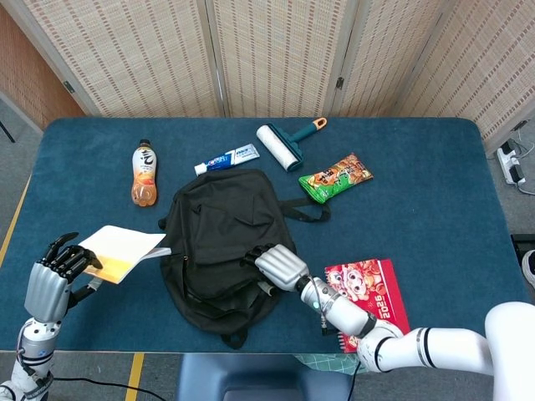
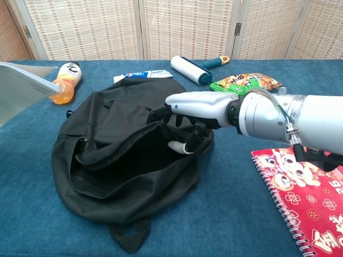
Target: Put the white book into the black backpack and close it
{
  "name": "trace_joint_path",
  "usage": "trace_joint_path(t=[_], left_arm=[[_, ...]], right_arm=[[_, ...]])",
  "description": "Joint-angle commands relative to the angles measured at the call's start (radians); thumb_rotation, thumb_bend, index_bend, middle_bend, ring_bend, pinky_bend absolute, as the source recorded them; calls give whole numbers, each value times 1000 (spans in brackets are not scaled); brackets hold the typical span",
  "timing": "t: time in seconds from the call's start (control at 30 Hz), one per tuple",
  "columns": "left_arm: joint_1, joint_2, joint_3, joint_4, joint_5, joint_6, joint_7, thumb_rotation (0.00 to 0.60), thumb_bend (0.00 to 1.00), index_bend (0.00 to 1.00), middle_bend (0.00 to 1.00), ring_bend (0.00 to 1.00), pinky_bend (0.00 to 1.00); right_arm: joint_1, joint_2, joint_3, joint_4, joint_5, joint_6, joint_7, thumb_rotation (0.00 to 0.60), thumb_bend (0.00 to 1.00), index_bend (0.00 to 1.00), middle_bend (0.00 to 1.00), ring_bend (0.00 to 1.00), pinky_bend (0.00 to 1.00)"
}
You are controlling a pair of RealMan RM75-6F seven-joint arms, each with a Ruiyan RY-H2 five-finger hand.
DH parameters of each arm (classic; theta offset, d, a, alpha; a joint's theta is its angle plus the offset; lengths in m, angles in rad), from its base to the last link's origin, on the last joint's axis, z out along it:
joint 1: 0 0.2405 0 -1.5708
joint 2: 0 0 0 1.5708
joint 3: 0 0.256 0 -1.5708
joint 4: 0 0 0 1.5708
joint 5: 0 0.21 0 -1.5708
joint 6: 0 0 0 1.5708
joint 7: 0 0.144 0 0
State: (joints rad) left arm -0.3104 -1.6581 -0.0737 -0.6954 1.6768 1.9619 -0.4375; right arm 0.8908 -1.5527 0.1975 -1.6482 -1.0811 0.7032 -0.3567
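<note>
The black backpack (image 1: 221, 234) (image 2: 123, 139) lies flat at the table's middle, its main opening gaping toward the front left. My right hand (image 1: 277, 266) (image 2: 199, 110) grips the upper flap at the opening's right end and holds it raised. The white book (image 1: 124, 250) (image 2: 19, 88) is tilted off the table at the left, held by my left hand (image 1: 54, 280), whose fingers curl around its near edge. In the chest view only the book's corner shows, not the left hand.
A red spiral notebook (image 1: 368, 301) (image 2: 305, 195) lies right of the backpack. Behind it are an orange drink bottle (image 1: 144, 173), a toothpaste tube (image 1: 227, 157), a lint roller (image 1: 284, 144) and a green snack bag (image 1: 335, 176). Folding screens stand behind the table.
</note>
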Motion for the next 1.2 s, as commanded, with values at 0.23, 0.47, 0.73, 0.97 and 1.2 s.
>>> trace_joint_path(t=[0.23, 0.47, 0.73, 0.97, 1.2], left_arm=[[-10, -1, 2, 1, 10, -2, -1, 600, 539, 705, 636, 520, 306], [-40, 7, 8, 6, 39, 12, -25, 600, 539, 705, 638, 522, 313], [-79, 8, 37, -15, 127, 96, -20, 600, 542, 709, 663, 548, 330], [-127, 16, 72, -68, 225, 148, 18, 600, 542, 712, 682, 564, 336], [-180, 16, 98, -120, 302, 139, 66, 600, 543, 714, 685, 567, 341]], right_arm=[[47, -38, 0, 39, 43, 6, -3, 600, 590, 566, 326, 228, 294], [104, -76, 63, 89, 193, 20, 0, 600, 601, 696, 386, 257, 327], [204, -122, 165, 151, 496, 38, 31, 600, 624, 710, 399, 278, 354], [276, -175, 247, 208, 659, 120, 40, 600, 670, 717, 413, 299, 393], [328, -220, 320, 254, 720, 179, 60, 600, 703, 717, 415, 310, 397]])
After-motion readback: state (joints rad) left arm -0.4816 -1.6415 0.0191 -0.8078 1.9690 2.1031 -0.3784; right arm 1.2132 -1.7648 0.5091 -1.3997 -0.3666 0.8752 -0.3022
